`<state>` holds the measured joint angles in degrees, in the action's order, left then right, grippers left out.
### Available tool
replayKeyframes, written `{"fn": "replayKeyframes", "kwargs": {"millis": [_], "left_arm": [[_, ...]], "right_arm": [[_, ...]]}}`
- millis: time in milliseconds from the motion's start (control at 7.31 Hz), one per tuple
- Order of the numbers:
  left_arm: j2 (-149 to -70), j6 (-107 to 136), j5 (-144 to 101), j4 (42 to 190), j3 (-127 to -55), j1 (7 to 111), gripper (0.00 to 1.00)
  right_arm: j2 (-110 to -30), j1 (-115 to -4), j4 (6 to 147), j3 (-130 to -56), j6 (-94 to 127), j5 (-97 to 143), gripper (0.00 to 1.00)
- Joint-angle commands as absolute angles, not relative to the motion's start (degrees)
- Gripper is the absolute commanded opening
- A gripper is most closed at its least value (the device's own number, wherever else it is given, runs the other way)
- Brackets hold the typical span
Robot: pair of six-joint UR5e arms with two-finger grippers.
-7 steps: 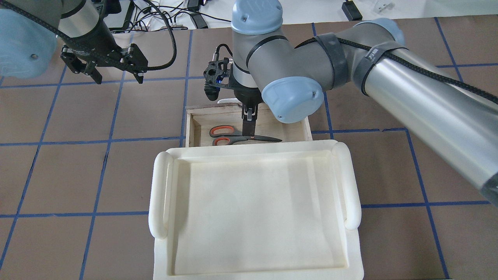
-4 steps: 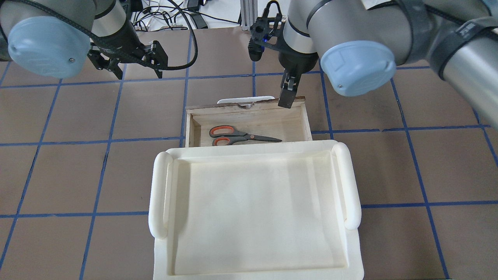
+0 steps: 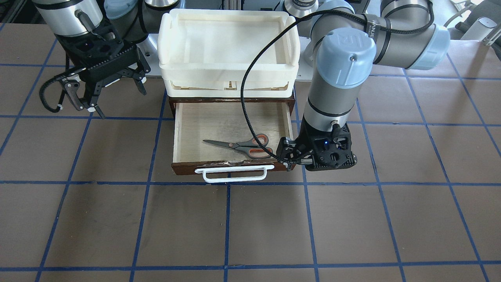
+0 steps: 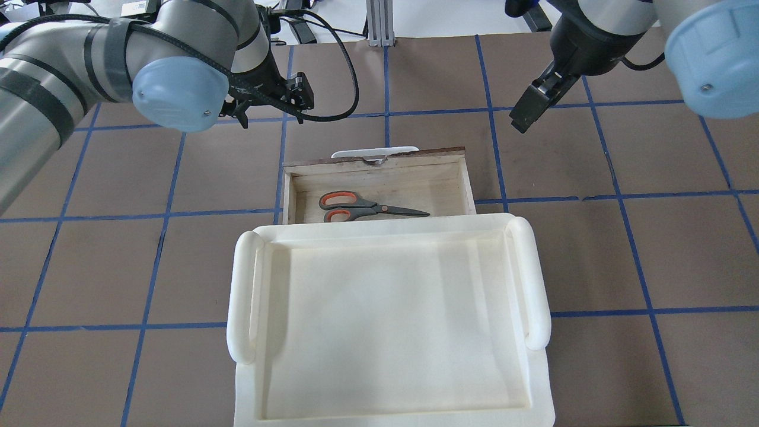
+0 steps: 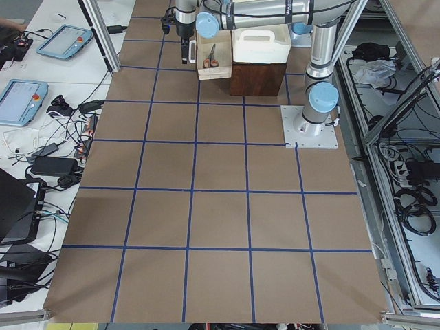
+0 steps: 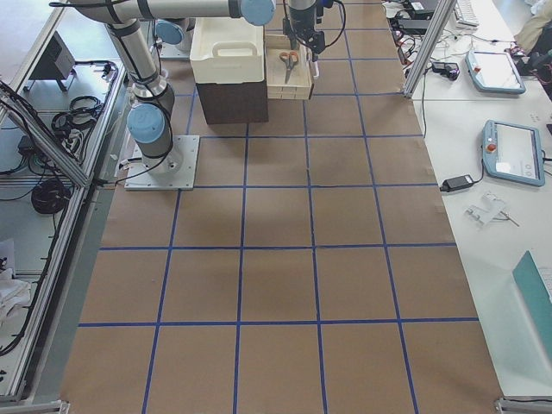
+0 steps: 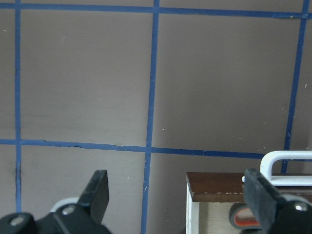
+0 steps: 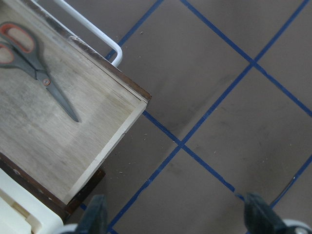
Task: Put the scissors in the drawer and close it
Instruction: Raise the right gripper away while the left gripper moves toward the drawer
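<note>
The scissors [image 4: 367, 209] lie flat in the pulled-out drawer [image 4: 379, 163], handles toward my left; they also show in the front view [image 3: 242, 145] and the right wrist view [image 8: 34, 63]. The drawer's dark front [image 3: 188, 167] carries a white bar handle [image 3: 235, 174]. My left gripper [image 4: 270, 114] is open and empty, above the table just left of the handle end; its wrist view shows the drawer's front corner [image 7: 214, 185] between its fingers [image 7: 97, 190]. My right gripper [image 4: 525, 112] is open and empty, raised to the drawer's right and beyond its front.
A large white plastic tray [image 4: 385, 228] sits on top of the dark cabinet that houses the drawer, and overhangs the drawer's back part. The brown table with blue grid lines [image 4: 178, 178] surrounds it. Cables and devices lie beyond the far edge.
My right gripper has lifted out of the drawer off the scissors and swung away to the right. My left gripper has moved right toward the drawer handle. The scissors stay in the drawer.
</note>
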<state>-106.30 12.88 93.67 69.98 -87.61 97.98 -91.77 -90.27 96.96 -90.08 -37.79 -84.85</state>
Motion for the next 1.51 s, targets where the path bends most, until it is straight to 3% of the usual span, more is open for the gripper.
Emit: {"fn": "replayKeyframes", "kwargs": {"millis": [0, 547, 1368], "left_arm": [[-110.3, 16.2, 93.0, 67.2, -86.9, 100.5, 1.0], [-116.2, 17.4, 90.9, 69.1, -81.8, 103.0, 1.0], [-119.6, 17.5, 90.7, 72.0, -81.8, 103.4, 1.0]], "right_arm": [[-93.3, -89.8, 96.6, -90.0, -21.1, -84.9, 1.0], [-94.1, -90.7, 92.4, -89.8, -7.3, -86.8, 1.0], [-94.0, -90.7, 87.5, -90.0, -1.1, -88.3, 1.0]]}}
